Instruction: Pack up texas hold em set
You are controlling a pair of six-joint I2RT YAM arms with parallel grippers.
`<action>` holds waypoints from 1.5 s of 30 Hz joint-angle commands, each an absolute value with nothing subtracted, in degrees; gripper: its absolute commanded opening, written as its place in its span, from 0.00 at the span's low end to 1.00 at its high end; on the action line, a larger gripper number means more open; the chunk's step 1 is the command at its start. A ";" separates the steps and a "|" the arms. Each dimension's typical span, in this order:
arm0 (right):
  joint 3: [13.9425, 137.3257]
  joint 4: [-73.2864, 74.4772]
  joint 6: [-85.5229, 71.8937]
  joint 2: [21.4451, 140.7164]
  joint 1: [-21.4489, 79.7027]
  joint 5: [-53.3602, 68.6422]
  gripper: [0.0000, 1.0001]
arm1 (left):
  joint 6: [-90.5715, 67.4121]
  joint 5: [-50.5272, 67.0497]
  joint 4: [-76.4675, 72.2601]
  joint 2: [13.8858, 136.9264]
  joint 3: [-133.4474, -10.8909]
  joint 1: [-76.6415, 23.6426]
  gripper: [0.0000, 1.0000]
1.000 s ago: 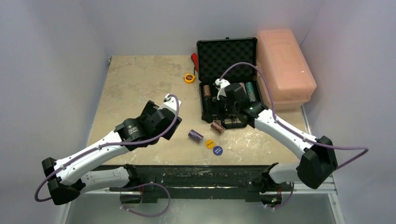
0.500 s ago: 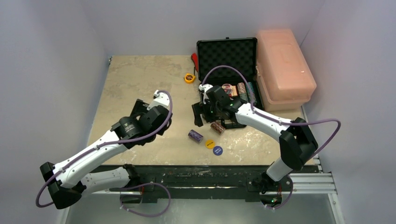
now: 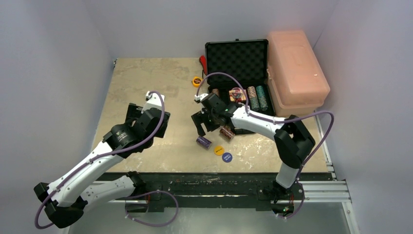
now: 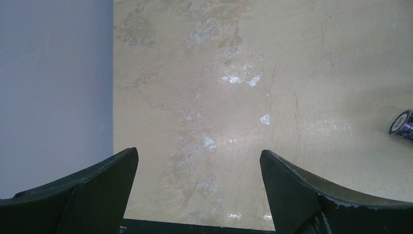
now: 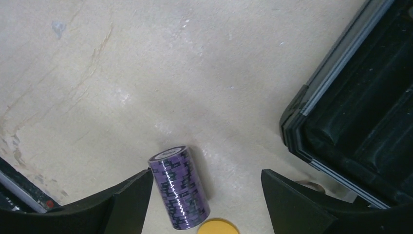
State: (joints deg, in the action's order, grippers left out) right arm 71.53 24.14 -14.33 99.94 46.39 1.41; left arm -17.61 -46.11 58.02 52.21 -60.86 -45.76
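The black briefcase [image 3: 237, 58] stands open at the back right, with chip stacks [image 3: 257, 97] and a card deck [image 3: 237, 94] in its tray. Its corner shows in the right wrist view [image 5: 341, 122]. A purple chip stack [image 3: 203, 142] lies on its side on the table, with a brown chip stack [image 3: 226, 133], a yellow button [image 3: 218, 150] and a blue button [image 3: 227, 157] near it. My right gripper [image 3: 202, 126] is open and empty just above the purple stack [image 5: 180, 187], which lies by its left finger. My left gripper [image 3: 146, 109] is open and empty over bare table at the left.
A pink plastic box [image 3: 296, 66] stands right of the briefcase. A yellow tape measure [image 3: 197, 81] and a red tool [image 3: 202, 63] lie left of the case. Grey walls close the table's left, back and right sides.
My right gripper has moved out of the briefcase tray, left and toward the front, to above the purple chip stack. My left arm has drawn back to the left.
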 commanded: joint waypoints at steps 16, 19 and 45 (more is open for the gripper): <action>71.36 26.28 -9.73 103.71 54.23 -1.02 0.75 | -18.35 -46.76 56.69 50.81 -60.38 -44.41 0.98; 71.45 26.44 -9.76 104.89 54.87 -2.28 0.73 | -18.99 -46.93 56.59 50.52 -60.51 -44.15 0.98; 72.82 27.01 -10.48 106.66 55.55 -4.53 0.03 | -18.72 -44.04 56.08 53.35 -61.08 -42.11 0.96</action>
State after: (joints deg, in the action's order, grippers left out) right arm 71.02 26.55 -10.39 106.61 55.16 -3.57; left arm -18.46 -44.07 57.41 53.47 -60.27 -42.74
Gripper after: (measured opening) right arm 0.470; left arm 0.968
